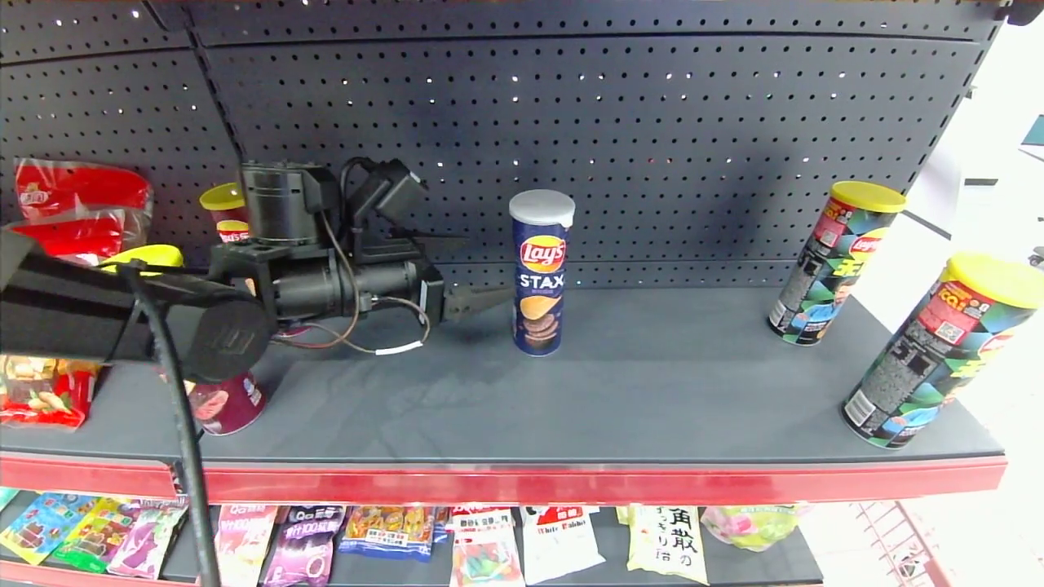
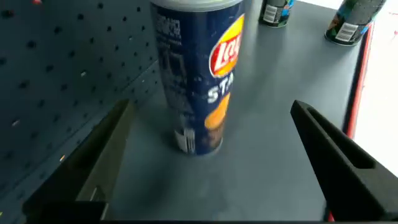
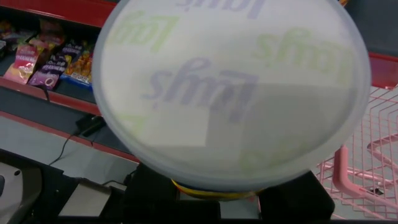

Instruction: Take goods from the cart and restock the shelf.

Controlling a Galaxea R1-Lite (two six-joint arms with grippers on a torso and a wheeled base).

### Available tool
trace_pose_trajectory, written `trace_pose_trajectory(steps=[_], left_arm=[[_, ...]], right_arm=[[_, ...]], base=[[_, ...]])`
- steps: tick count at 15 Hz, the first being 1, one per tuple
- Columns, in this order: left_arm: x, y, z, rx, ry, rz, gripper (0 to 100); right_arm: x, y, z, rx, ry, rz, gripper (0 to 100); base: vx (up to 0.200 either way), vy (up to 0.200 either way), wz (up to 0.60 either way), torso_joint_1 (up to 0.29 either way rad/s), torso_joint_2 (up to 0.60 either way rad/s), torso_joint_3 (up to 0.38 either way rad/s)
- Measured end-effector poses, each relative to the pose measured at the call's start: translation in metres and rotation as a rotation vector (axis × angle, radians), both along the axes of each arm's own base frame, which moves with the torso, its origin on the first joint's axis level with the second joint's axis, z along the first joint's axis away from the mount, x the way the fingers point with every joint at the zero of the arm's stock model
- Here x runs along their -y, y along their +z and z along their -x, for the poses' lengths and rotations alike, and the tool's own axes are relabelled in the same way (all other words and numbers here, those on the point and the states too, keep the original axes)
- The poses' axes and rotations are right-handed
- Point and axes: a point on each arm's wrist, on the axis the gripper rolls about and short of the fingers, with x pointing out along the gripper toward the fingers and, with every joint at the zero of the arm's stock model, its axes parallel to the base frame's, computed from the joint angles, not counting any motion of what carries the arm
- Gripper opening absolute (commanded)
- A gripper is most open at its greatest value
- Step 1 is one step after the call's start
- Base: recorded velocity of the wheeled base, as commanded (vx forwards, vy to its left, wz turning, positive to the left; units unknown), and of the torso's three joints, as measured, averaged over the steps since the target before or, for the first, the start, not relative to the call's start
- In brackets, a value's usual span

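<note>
Far left on the shelf [image 1: 652,391], red snack bags [image 1: 77,204] and some yellow-lidded cans [image 1: 224,200] sit partly behind my left arm. The left gripper [image 1: 489,265] lies low over the deck, pointing along it. Its jaws are spread wide and grasp nothing.

The blue can [image 1: 540,273] stands upright mid-shelf, close to the pegboard back. In the left wrist view it sits just ahead of the fingertips, in line with the gap and clear of both fingers. I judge it about to be grasped.

Step in hand, as I read it: grasp the blue can with the left gripper.
- Advance straight along the finger line, with no sideways sweep.
- Keep the jaws wide on the way in. The can is tall and narrow, and a brush near its top would likely topple it.
- Mind the cans behind the wrist while reaching in.

Further right, two patterned cans [image 1: 832,261] with yellow lids stand near the shelf end, the nearer one [image 1: 938,350] at the front edge. The bare stretch between them and the blue can looks like the best slot for the next item.

The right gripper [image 3: 217,199] is clamped on a lidded can [image 3: 230,87], top towards the wrist camera, off the shelf and beside the pink cart [image 3: 367,180]. I should hold it there until the left arm is clear.
</note>
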Motion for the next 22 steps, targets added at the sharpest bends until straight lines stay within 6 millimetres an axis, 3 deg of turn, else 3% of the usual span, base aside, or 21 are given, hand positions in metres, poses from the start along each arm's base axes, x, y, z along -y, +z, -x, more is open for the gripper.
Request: trace_pose_trajectory(steps=[4,10,22], left_arm=[[0.016,-0.007,-0.025,0.013,-0.017,0.007,100],[0.03,0.002,-0.057,0.084,-0.018,0.041,100],[0.055,-0.01,-0.055,0.012,-0.074,0.014,100]], right_arm=[[0.0,0.0,0.0,0.0,0.0,0.0,0],[0.0,0.0,0.0,0.0,0.0,-0.001,0],[0.0,0.0,0.0,-0.002,-0.003,-0.007,0]], base=[[0.0,0.0,0.0,0.0,0.0,0.0],[0.0,0.0,0.0,0.0,0.0,0.0],[0.0,0.0,0.0,0.0,0.0,0.0]])
